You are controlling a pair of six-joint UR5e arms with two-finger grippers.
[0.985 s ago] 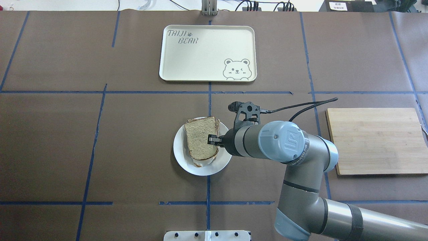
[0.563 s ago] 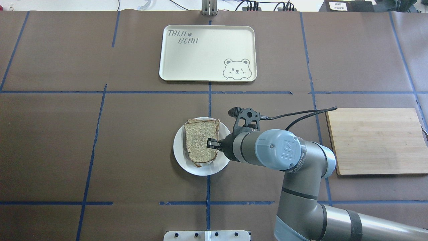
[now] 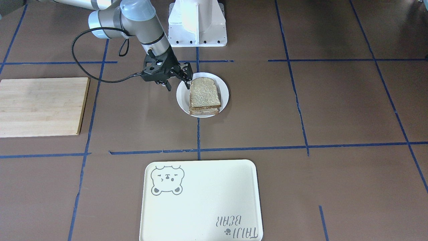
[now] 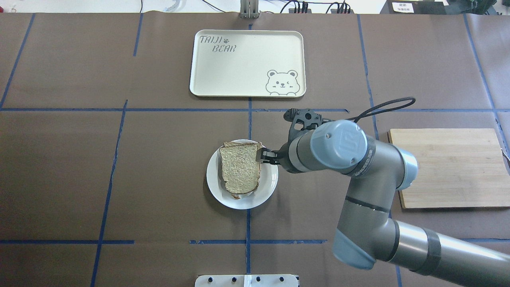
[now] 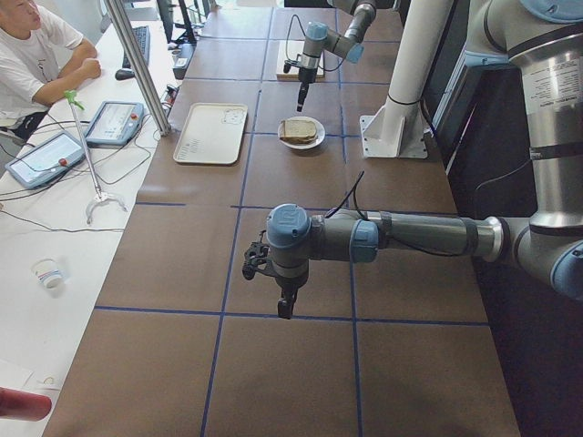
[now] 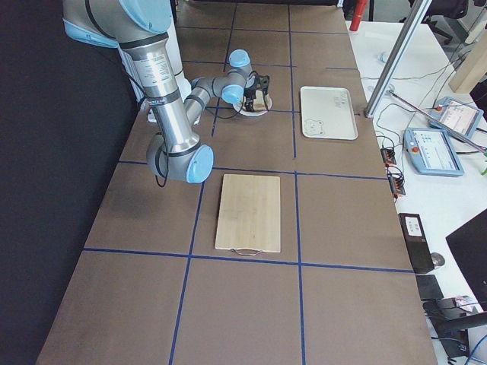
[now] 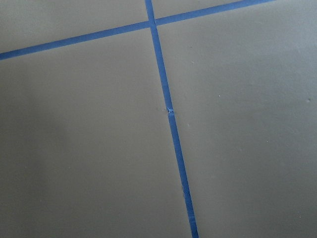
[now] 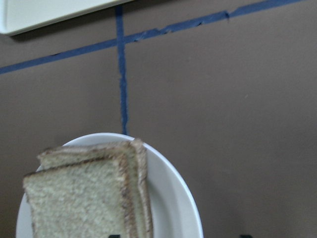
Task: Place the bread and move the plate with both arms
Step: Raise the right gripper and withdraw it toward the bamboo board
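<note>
Now the dark-crusted, grey-crumbed bread slice (image 4: 240,169) lies atop another slice on the small round white plate (image 4: 269,182); the right hand (image 3: 178,86), spread wide and empty beside it, should clear without nudging either slice; whether the left hand (image 5: 285,305) is open I cannot tell.

The tabletop (image 4: 159,167) is matt brown, gridded with blue tape (image 4: 248,255). The plate (image 4: 215,192) is plain white, the bread (image 4: 239,169) speckled grey-beige with dark brown crust, the tray (image 4: 247,63) cream with a grey bear outline (image 4: 282,82), the board (image 4: 450,167) pale wood. The right arm (image 4: 382,167) is silver-grey, capped light blue, its claw (image 3: 179,85) black.
</note>
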